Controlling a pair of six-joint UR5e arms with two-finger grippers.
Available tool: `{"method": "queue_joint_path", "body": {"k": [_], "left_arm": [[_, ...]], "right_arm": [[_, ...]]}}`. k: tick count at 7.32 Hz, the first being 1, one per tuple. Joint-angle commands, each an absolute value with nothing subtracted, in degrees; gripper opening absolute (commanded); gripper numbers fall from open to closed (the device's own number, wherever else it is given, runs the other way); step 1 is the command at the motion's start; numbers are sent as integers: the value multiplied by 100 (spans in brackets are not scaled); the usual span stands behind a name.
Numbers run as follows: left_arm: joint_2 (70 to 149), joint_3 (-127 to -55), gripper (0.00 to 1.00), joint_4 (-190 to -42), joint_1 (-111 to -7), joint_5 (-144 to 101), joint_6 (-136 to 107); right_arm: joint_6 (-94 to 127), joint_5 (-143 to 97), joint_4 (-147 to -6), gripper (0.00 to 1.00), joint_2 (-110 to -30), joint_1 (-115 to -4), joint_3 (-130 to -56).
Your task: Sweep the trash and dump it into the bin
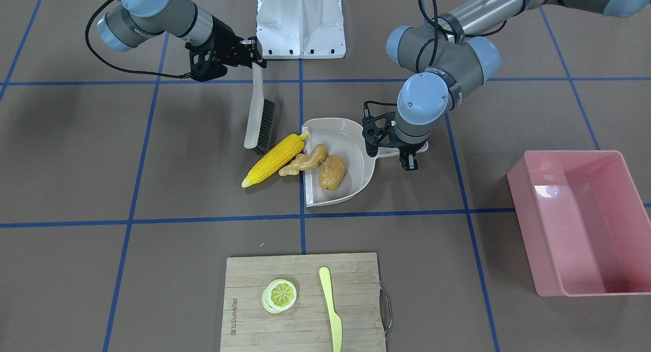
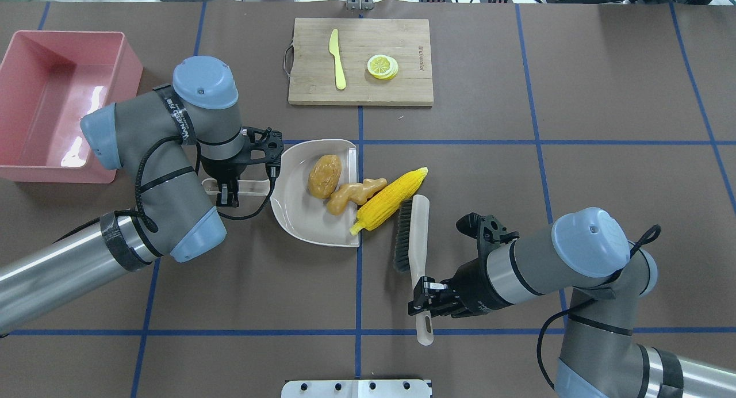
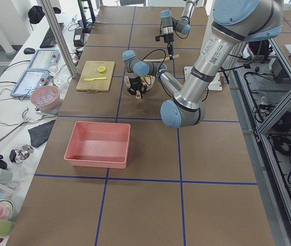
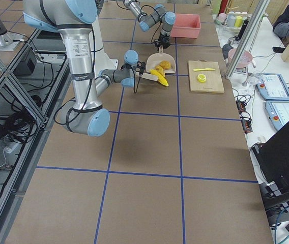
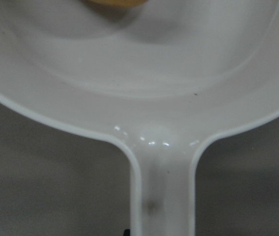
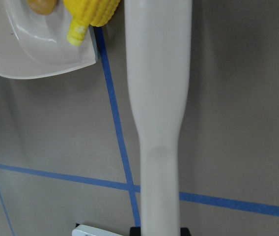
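Left end effector [image 2: 228,192]: fingers closed on the long handle of the beige plastic dustpan [image 2: 292,209], which lies flat on the brown papered counter [image 2: 517,214]. The left wrist view shows only the handle neck, the pan's back wall, part of its inside and the edge of the toy potato. Just ahead of this end effector, inside the pan, sits the brown toy potato [image 2: 324,176]. Next out, the knobbly tan toy ginger root [image 2: 351,192] lies across the pan's open lip, partly in the pan and partly on the counter. Beyond it, the yellow toy corn cob [image 2: 391,199] lies on the counter outside the pan, touching the ginger, with its pale stem end at a corner of the lip. On the side away from the pan, well apart, stands the large pink rectangular plastic bin [image 2: 46,99], upright, none of the three toy foods in it. Right end effector [image 2: 424,297]: clamped near the end of the handle of the beige hand brush with dark bristles [image 2: 420,237]. The brush extends ahead of it, bristles turned toward the corn and just beside it; I cannot tell whether they touch. Well away from both end effectors is the wooden cutting board [image 2: 402,90], carrying a yellow lemon slice [image 2: 382,66] and a yellow toy knife [image 2: 338,58], apart from each other.
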State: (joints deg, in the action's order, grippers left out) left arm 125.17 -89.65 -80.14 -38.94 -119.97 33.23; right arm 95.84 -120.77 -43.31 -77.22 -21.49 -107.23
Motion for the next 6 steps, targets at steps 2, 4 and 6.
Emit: {"method": "queue_joint_path", "body": {"k": [2, 4, 6], "left_arm": [[12481, -8965, 0, -8085, -3894, -11997, 3322], [12472, -8965, 0, -8086, -3894, -11997, 3322], [12472, -8965, 0, -8086, -3894, -11997, 3322]], "right_arm": [[9457, -12067, -4298, 0, -7717, -2495, -10495], [9466, -12067, -4307, 0, -7708, -2575, -10485], [9483, -12059, -4289, 0, -7446, -2663, -10223]]}}
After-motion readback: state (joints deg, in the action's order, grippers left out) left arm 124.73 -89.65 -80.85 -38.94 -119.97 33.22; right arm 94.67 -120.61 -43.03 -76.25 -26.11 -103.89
